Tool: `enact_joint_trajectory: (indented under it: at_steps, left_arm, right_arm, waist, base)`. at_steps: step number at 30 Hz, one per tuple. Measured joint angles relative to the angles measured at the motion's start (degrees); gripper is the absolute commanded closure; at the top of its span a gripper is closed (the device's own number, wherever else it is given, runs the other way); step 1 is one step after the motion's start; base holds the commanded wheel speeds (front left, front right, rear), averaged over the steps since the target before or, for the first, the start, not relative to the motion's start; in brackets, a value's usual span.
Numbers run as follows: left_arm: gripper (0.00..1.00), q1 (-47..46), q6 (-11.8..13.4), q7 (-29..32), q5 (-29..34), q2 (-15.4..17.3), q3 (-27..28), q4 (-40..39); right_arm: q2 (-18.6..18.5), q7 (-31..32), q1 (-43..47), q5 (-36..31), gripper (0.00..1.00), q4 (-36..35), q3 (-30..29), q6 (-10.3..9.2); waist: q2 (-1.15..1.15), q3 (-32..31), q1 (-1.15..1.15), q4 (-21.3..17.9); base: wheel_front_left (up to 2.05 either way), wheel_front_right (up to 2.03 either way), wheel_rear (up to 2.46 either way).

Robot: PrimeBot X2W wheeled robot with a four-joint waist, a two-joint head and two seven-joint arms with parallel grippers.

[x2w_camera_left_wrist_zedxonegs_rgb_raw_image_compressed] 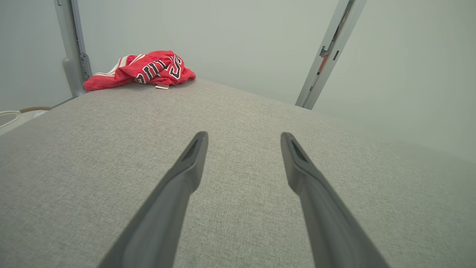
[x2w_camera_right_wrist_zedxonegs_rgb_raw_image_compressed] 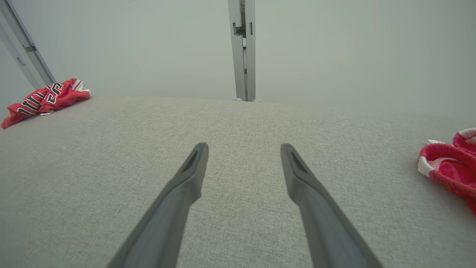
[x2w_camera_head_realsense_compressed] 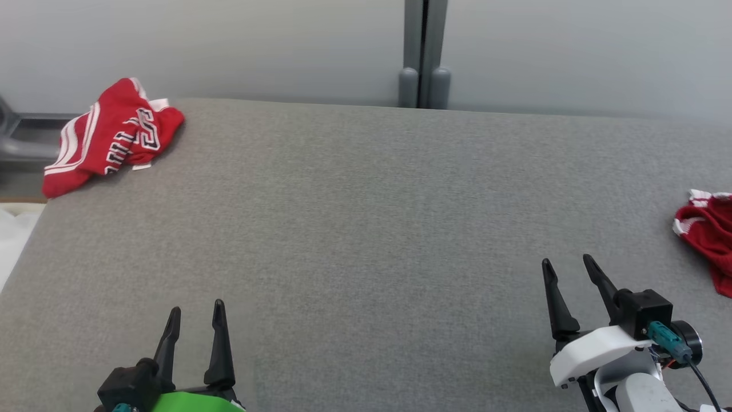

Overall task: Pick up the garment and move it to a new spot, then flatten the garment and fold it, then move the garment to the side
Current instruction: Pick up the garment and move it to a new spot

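Observation:
The garment [x2w_camera_head_realsense_compressed: 114, 134] lies crumpled at the far left corner of the grey fabric table [x2w_camera_head_realsense_compressed: 372, 229]; it is red with white stripes and dark white-outlined lettering, and a small white tag pokes out at its near edge. It also appears in the left wrist view as the garment [x2w_camera_left_wrist_zedxonegs_rgb_raw_image_compressed: 148, 69] and in the right wrist view as the garment [x2w_camera_right_wrist_zedxonegs_rgb_raw_image_compressed: 44, 98]. My left gripper [x2w_camera_head_realsense_compressed: 196, 306] is open near the front left edge, far from it, with nothing between its fingers [x2w_camera_left_wrist_zedxonegs_rgb_raw_image_compressed: 193, 156]. My right gripper [x2w_camera_head_realsense_compressed: 567, 259] is open at the front right, also with nothing in it.
Another red cloth with red-and-white ribbed trim [x2w_camera_head_realsense_compressed: 709, 229] lies at the table's right edge, just right of my right gripper, and shows again as the red cloth [x2w_camera_right_wrist_zedxonegs_rgb_raw_image_compressed: 450, 167]. A grey post [x2w_camera_head_realsense_compressed: 424, 57] stands behind the far edge against a pale wall.

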Motion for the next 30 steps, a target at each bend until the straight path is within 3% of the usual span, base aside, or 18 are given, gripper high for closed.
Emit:
enact_joint_trajectory:
  at_steps: [10, 17, 28, 30]
  left_arm:
    - [0.0, 0.31, 0.22, 0.0, -0.01, -0.01, 0.04, -0.36]
    - [0.0, 0.41, 0.24, 0.0, -0.05, -0.01, 0.45, -0.85]
    - [0.0, -2.63, 0.23, 0.0, 0.21, 0.07, 3.74, -3.74]
    - [0.0, -6.6, -0.33, 0.0, 1.78, 2.09, 4.94, -3.9]
  right_arm:
    - [0.03, 0.01, -0.04, 0.43, 0.0, 0.81, 1.37, 0.0]
    - [0.03, 0.0, -0.34, 0.46, 0.0, 0.96, 2.01, 0.0]
    - [0.04, 0.0, -2.81, -2.03, 0.0, -0.58, 1.75, 0.0]
    - [0.03, 0.0, -4.33, -3.57, 0.0, -1.31, 1.7, 0.0]
  waist:
    - [0.0, 0.01, 0.0, 10.98]
    - [0.0, 0.02, 0.0, 16.38]
    - [0.0, 3.27, 0.0, 16.5]
    - [0.0, 4.59, 0.0, 16.02]
  base:
    - [0.0, 0.0, 0.0]
    - [0.0, 0.0, 0.0]
    - [0.0, 0.0, 0.0]
    - [0.0, 0.0, 0.0]
